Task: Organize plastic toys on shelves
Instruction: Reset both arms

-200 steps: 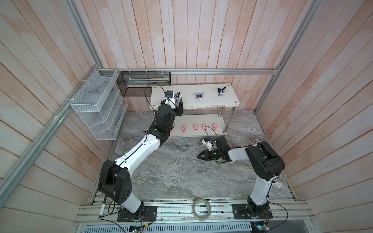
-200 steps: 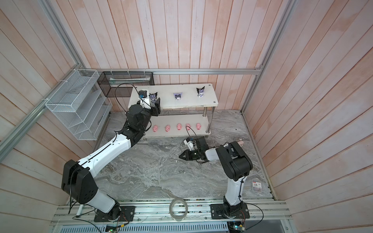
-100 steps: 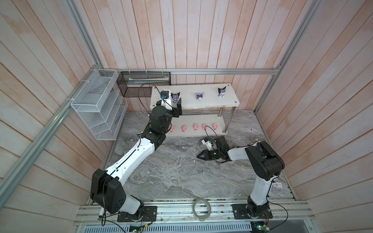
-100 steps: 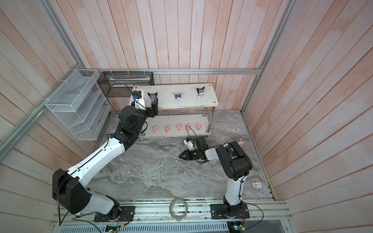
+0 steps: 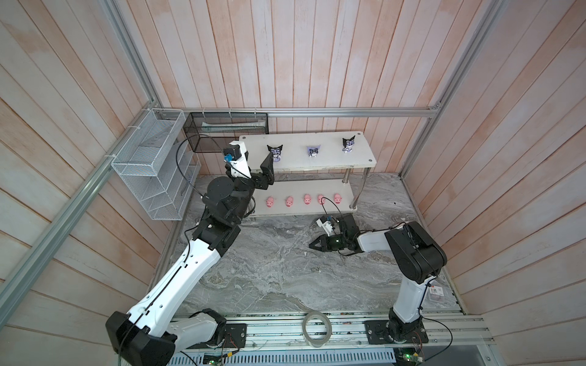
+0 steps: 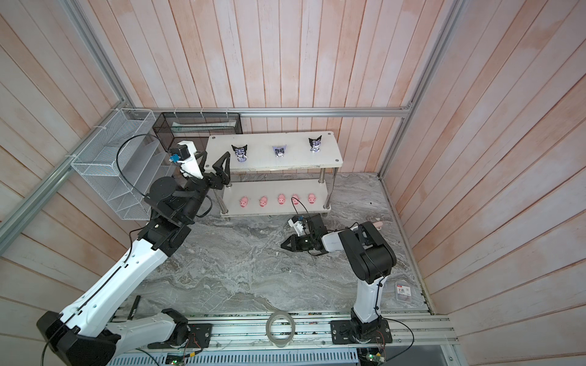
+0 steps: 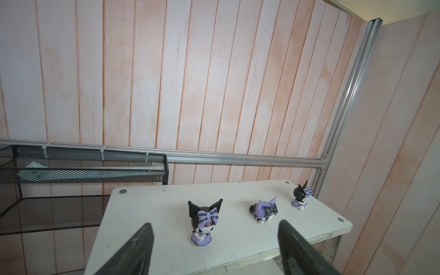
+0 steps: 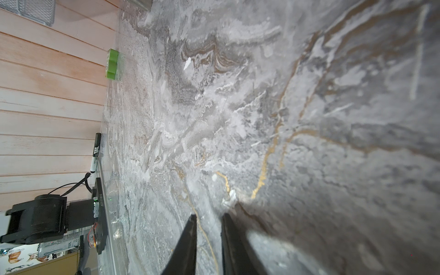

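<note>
Hovering at the top board's (image 7: pixel 142 209) end, left gripper (image 6: pixel 215 155) stood wide apart, empty, near nearest figurine (image 7: pixel 202 223); pigs (image 5: pixel 304 199) lined lower board (image 5: pixel 301 188); right gripper (image 8: pixel 208 215) narrowly apart, empty. Figurine prob. light, rigid, tippy: grip body below ears.

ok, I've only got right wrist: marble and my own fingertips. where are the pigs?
Observer: Five pink pigs sit in a row on the rack's lower board.
Operator: Other toys?
Observer: Three black-purple figurines are spaced along the top board.
Operator: Left arm?
Observer: Left gripper is open and empty at the top board's end, pointing at the nearest figurine.
</note>
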You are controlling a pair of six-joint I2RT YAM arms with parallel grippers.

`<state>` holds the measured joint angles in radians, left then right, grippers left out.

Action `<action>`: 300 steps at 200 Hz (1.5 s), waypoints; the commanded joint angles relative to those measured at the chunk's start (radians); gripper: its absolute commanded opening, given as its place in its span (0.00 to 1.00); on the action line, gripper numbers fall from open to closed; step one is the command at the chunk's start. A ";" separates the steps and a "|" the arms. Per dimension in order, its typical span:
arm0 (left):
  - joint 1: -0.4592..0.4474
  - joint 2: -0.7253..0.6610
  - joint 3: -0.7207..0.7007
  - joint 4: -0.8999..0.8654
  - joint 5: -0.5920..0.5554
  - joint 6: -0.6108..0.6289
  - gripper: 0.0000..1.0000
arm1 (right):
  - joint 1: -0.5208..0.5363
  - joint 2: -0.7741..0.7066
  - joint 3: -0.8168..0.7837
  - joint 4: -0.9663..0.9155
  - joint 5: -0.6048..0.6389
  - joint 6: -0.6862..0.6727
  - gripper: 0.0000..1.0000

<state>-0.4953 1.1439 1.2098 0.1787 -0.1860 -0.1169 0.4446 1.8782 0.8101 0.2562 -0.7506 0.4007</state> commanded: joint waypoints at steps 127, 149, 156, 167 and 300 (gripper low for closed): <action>0.233 -0.242 -0.627 0.212 -0.185 -0.051 0.86 | -0.236 -0.765 -0.229 -0.192 0.482 0.021 0.16; 0.291 -0.197 -0.685 0.303 -0.165 -0.060 0.87 | -0.287 -0.869 -0.314 -0.077 0.571 0.059 0.17; 0.300 -0.180 -0.705 0.336 -0.178 -0.048 0.87 | -0.294 -0.897 -0.329 -0.056 0.600 0.062 0.18; 0.310 -0.146 -0.728 0.372 -0.202 -0.029 0.87 | -0.303 -0.937 -0.345 -0.037 0.652 0.061 0.20; 0.442 0.178 -0.876 0.697 -0.050 0.098 0.96 | -0.340 -0.909 -0.431 0.211 0.972 -0.080 0.35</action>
<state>-0.0662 1.2800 0.3176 0.8413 -0.2810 -0.0402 0.1120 0.9360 0.4072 0.3397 0.1539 0.3664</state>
